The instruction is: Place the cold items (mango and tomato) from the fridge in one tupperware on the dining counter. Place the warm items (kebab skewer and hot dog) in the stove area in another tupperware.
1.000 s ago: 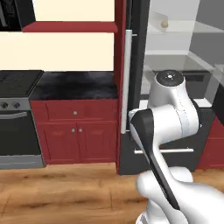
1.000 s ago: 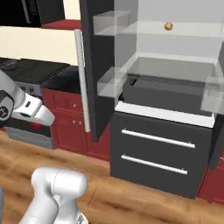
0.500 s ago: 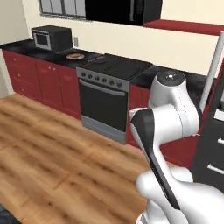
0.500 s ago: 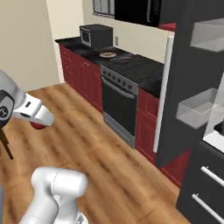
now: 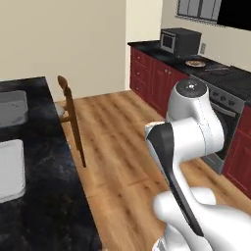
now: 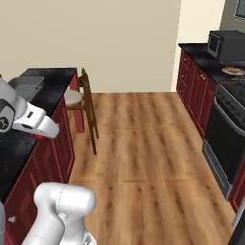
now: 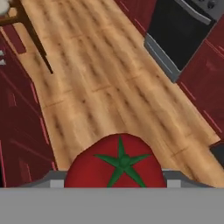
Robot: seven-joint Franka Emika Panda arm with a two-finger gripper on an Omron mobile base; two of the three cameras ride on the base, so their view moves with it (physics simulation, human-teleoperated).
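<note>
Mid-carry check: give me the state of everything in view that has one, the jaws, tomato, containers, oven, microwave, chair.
gripper: jaws shut on the tomato
tomato: held, over the wood floor
tupperware, near: on the dining counter, contents cannot tell
tupperware, far: on the same counter, looks empty
oven: door closed
microwave: door closed
chair: upright beside the counter

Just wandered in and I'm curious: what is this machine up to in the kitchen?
A white robot arm is carrying a tomato in its claw, seen up close from the hand camera. On its left is the dark dining counter, where two tupperware containers sit, with a wooden chair alongside. The tomato is not yet in a container.
</note>
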